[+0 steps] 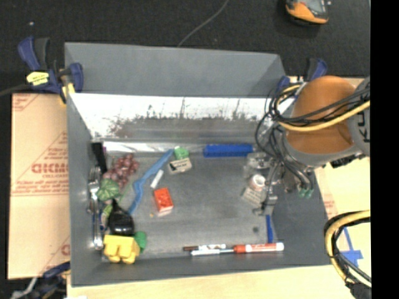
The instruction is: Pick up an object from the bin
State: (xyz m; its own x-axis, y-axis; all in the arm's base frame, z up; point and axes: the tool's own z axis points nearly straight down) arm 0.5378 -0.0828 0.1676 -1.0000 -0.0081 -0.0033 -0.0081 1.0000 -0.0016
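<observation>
Arm: enters from the right of the camera view, its orange cover [321,120] and black cables [277,114] above the right-hand end of the grey metal bin [174,67].

Pincer [267,189]: low over the right part of the bin floor, near the right wall. Whether it is spread or pressed together cannot be told, since cables and wrist hardware mask it.

Item at the pincer: a pale whitish piece [254,194] lies directly at its tip, on its left side. It cannot be told whether this piece is pinched or merely lying beneath.

Nearest neighbours: a thin blue stick [270,229] on the floor just in front of the pincer, running towards the front wall. A long blue bar [227,149] lies against the back wall, to the pincer's left and apart from it. Two markers [234,249] lie end to end along the front wall.

Centre floor: a small orange-red box [163,200], well apart from the pincer. A green-and-white piece [181,159] sits near the back wall.

Left end (a crowded heap): a bunch of purple grapes [123,169], a curved blue strip [146,178], a yellow block toy [121,248] in the front corner and a black object [120,222] touching its top.
</observation>
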